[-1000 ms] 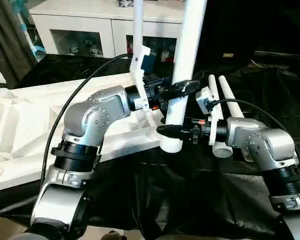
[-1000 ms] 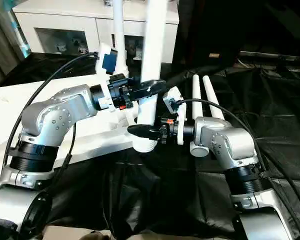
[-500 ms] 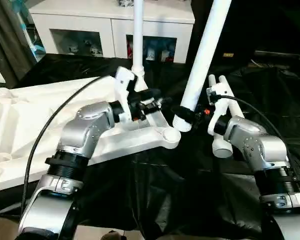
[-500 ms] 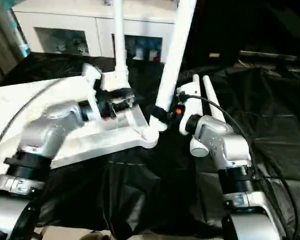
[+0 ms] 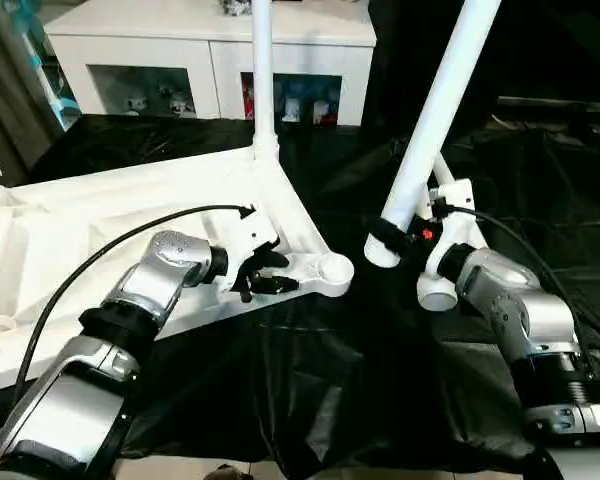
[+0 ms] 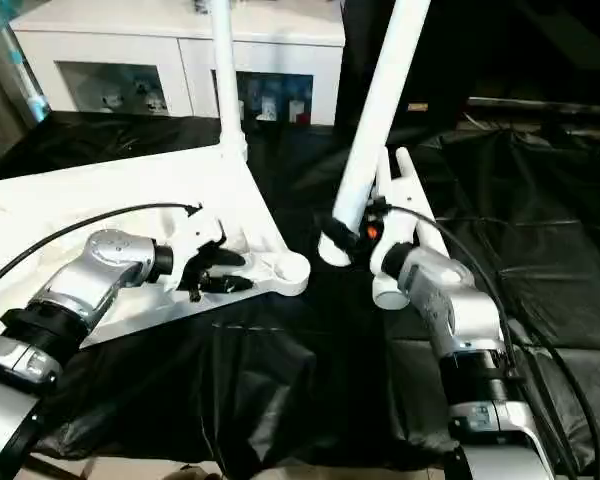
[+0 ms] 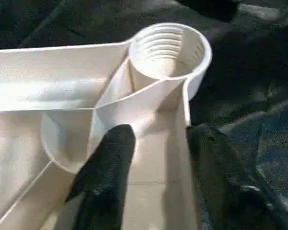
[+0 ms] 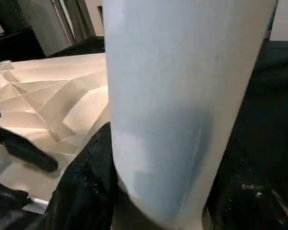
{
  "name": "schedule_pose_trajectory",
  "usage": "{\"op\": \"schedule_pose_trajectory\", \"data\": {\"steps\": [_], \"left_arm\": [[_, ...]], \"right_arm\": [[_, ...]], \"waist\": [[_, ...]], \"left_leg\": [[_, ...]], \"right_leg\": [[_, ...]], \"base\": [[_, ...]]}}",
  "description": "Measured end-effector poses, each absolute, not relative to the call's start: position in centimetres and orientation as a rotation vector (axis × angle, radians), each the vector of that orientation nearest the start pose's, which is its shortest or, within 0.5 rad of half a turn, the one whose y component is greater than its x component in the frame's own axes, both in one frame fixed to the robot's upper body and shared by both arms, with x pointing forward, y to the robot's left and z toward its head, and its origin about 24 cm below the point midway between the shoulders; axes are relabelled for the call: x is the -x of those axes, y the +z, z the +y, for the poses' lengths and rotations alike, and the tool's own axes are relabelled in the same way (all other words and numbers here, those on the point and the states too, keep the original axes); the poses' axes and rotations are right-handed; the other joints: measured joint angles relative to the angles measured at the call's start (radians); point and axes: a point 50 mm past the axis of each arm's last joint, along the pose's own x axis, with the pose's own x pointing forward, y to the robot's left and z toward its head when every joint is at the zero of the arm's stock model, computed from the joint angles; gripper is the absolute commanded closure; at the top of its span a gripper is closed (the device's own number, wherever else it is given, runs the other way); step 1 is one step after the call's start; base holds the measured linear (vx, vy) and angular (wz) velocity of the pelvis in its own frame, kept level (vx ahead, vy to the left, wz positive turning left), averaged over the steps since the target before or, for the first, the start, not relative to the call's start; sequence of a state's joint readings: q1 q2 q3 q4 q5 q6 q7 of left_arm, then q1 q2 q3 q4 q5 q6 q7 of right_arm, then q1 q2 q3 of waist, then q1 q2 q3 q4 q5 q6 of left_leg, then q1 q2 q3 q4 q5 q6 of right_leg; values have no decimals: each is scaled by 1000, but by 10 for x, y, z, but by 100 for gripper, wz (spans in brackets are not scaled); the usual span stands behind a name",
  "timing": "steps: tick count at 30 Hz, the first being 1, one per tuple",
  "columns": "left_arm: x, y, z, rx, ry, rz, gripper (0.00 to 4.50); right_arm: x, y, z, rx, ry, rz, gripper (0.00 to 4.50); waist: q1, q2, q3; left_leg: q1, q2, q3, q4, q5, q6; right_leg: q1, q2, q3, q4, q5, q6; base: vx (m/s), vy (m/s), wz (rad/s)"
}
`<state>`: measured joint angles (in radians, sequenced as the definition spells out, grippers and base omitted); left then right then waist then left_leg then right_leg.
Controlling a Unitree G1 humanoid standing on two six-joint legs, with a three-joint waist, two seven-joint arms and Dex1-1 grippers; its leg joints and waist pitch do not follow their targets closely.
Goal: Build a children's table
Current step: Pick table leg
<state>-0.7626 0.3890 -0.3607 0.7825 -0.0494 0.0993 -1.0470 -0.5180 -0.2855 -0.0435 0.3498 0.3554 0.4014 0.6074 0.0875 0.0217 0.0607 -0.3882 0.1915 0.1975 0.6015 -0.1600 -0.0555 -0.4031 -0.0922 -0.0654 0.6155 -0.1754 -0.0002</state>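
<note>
The white tabletop (image 5: 100,225) lies underside up on the black cloth, its ribs showing. One white leg (image 5: 262,80) stands upright in its far corner socket. My left gripper (image 5: 288,273) is open beside the empty near corner socket (image 5: 333,268), one finger (image 7: 105,177) inside the rim wall and the other outside it. My right gripper (image 5: 388,237) is shut on a second leg (image 5: 435,110), which leans up to the right with its lower end off to the right of that socket, above the cloth. The right wrist view has this leg (image 8: 177,96) between black fingers.
Two more legs (image 6: 405,180) lie side by side on the black cloth (image 5: 310,400) behind my right forearm. White cabinets with glass fronts (image 5: 130,60) stand at the back. A black cable (image 5: 100,260) loops over my left arm.
My left gripper dropped to the tabletop's near corner. My right gripper swung the leg right and tilted it, away from the socket.
</note>
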Motion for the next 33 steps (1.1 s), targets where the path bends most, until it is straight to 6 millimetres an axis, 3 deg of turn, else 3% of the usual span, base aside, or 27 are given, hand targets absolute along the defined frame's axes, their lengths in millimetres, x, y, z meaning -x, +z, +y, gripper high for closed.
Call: {"op": "schedule_pose_trajectory", "data": {"steps": [6,15,22,33], "left_arm": [[-346,58,143,-443,-1179,507,315],[-345,59,143,-409,-1209,494,369],[-343,63,146,-374,-1226,462,442],[-340,60,153,-407,-1200,440,450]], "right_arm": [[-335,91,-162,-141,637,191,252],[-334,92,-159,-133,670,191,252],[-336,95,-156,-130,701,185,252],[-336,95,-149,-117,757,196,252]], "waist": [[0,2,1],[0,2,1],[-1,0,1],[0,-2,0]], "left_leg": [[1,0,0,0,0,0],[0,0,0,0,0,0],[1,0,1,0,0,0],[1,0,1,0,0,0]], "right_leg": [[0,0,0,0,1,-1],[0,0,0,0,1,-1],[0,0,0,0,1,-1],[0,0,1,0,1,-1]], "base": [[0,0,0],[0,0,0],[0,0,0],[0,0,0]]}}
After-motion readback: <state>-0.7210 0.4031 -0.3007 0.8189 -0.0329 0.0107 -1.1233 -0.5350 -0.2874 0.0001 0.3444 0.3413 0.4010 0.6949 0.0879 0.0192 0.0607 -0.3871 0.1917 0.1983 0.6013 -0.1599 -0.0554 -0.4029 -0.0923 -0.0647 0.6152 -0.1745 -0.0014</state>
